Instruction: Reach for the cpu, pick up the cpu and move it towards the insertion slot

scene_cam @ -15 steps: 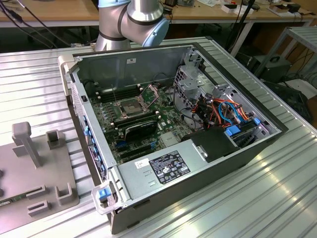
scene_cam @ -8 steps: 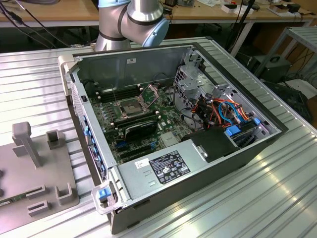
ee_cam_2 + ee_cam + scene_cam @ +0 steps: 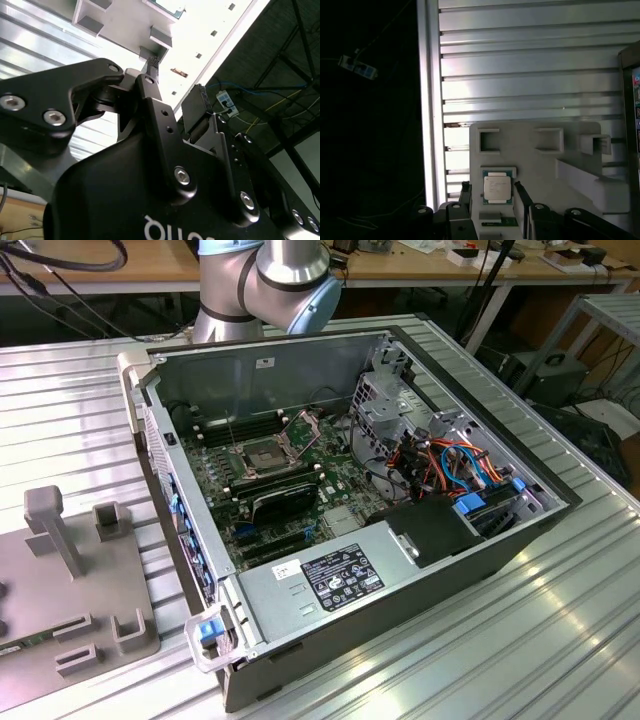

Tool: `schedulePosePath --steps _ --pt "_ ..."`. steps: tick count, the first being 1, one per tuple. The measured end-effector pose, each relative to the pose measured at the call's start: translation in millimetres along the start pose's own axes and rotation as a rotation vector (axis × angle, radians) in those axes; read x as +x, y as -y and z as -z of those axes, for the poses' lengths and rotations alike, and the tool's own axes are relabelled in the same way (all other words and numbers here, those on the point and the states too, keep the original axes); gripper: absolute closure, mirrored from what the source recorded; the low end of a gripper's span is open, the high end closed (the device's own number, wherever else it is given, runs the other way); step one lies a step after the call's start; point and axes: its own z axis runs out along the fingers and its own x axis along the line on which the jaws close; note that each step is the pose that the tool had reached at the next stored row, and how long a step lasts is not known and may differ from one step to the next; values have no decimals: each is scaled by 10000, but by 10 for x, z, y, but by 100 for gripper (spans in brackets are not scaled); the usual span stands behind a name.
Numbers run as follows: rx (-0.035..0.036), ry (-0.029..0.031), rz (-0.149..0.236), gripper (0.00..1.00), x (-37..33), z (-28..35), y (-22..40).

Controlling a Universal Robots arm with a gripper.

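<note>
First wrist view: the cpu [image 3: 497, 186] lies flat in a pocket of the grey holder [image 3: 545, 170]. The gripper [image 3: 491, 187] hangs over it with its fingers [image 3: 466, 192] spread, one on each side, holding nothing. They're not touching it.

The slot [image 3: 262, 454] is well apart, inside the open case [image 3: 300, 370], to the exterior view's right of the holder.

My worry: the chip is thin and sits low. If the fingers close off-centre, they'd probably hit the pocket rim or catch one edge and tip it. A weak pinch could drop it too.
</note>
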Motion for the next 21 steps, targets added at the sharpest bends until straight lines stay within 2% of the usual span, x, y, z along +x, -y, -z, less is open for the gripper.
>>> schedulePosePath --steps 3,4,5,7,11,12,21 --pt "-1 0 0 53 -1 -47 2" --pt "-1 -1 0 53 -2 -79 3" --pt "-5 -7 0 53 -3 -147 6" --pt "-6 -5 0 53 -12 -284 109" --pt "-6 -4 1 52 -18 -375 186" --pt "-6 -5 -1 46 -17 -383 188" --pt "-9 -5 3 46 -22 -433 213"
